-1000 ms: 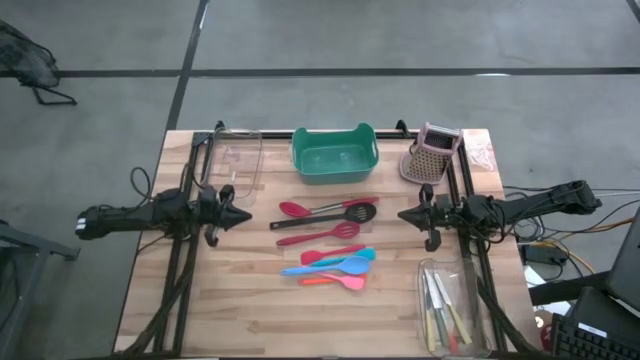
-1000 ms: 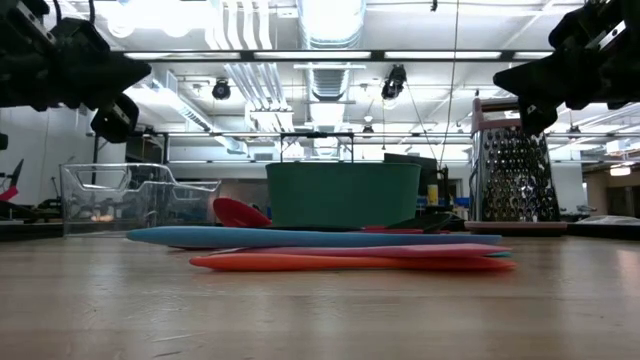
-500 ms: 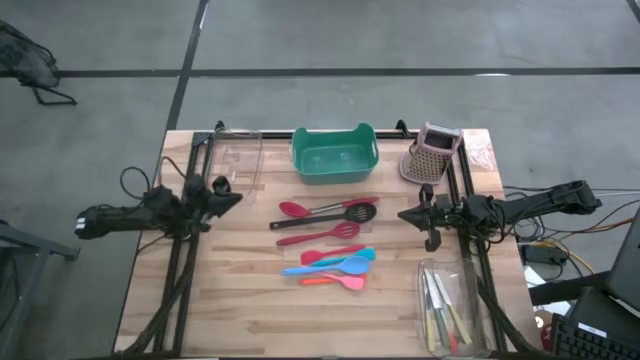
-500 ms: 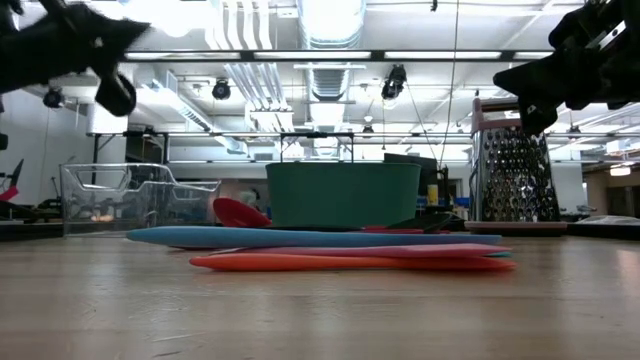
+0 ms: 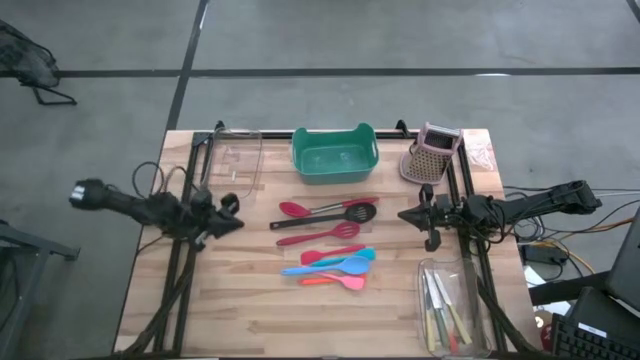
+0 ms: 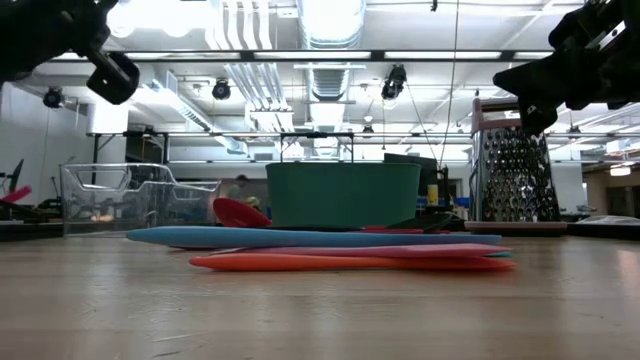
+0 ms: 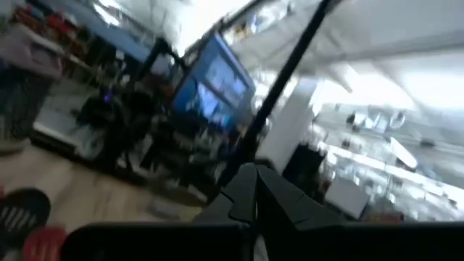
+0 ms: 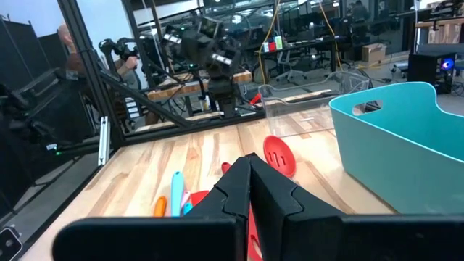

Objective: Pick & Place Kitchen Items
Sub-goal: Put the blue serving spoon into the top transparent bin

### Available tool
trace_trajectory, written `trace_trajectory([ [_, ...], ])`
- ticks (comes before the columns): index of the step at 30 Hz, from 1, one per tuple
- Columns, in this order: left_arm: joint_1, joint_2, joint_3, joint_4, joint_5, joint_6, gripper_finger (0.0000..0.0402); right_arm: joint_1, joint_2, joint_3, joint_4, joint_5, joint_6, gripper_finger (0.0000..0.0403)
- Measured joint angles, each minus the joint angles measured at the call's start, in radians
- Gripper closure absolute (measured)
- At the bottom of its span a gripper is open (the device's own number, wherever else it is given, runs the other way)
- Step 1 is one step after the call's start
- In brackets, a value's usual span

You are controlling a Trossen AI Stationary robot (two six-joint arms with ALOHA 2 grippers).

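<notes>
The left gripper [image 5: 237,224], shut and empty, has lifted and turned a little; the right gripper [image 5: 402,213], also shut and empty, has not moved. The utensils [image 5: 330,240] lie mid-table between them. The left wrist view is blurred.

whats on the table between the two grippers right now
In the high view, the red and black utensils lie between the left gripper and the right gripper, both shut. The pink, blue and orange spatulas lie nearer the front edge.
</notes>
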Motion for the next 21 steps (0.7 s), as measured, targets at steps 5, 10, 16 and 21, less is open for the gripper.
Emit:
trace_trajectory([
  [5,-0.179,0.157,0.075,-0.009,-0.124,0.116,0.0388,0.000,0.000,0.000,0.000,0.000,0.000,0.0394],
  [10,-0.251,0.300,0.193,-0.040,-0.151,0.330,0.0388,0.000,0.000,0.000,0.000,0.000,0.000,0.0394],
  [16,-0.256,0.469,0.339,-0.092,-0.193,0.299,0.0387,-0.001,-0.001,0.000,0.000,0.000,0.000,0.0394],
  [21,-0.277,0.647,0.485,-0.316,-0.240,0.283,0.0364,0.000,0.000,0.000,-0.001,0.000,0.000,0.0394],
])
